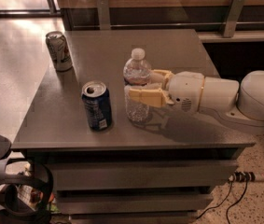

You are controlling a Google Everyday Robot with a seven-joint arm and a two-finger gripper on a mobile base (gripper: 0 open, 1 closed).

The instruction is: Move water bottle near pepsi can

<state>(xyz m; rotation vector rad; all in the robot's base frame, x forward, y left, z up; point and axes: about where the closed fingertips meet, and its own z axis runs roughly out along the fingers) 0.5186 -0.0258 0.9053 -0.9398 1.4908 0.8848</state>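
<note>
We see the end effector [140,84] reaching in from the right side of the table [183,136], with its white arm [215,96] lying low over the tabletop. Its two tan fingers [146,97] are open around the water bottle [137,70]. One finger crosses the front of the bottle at about mid-height, and the other sits behind it on the far side.

The water bottle stands upright on the table near the front edge, roughly at the middle of the tabletop. Its white cap rises clear above the fingers. The pepsi can [97,105] stands upright just to the left of the bottle, near it but not touching, with its silver top showing an open mouth. A silver-white can [59,50] stands well apart at the far left corner of the table.

On the floor at lower right we see a power strip [246,176] with cables running from it.
</note>
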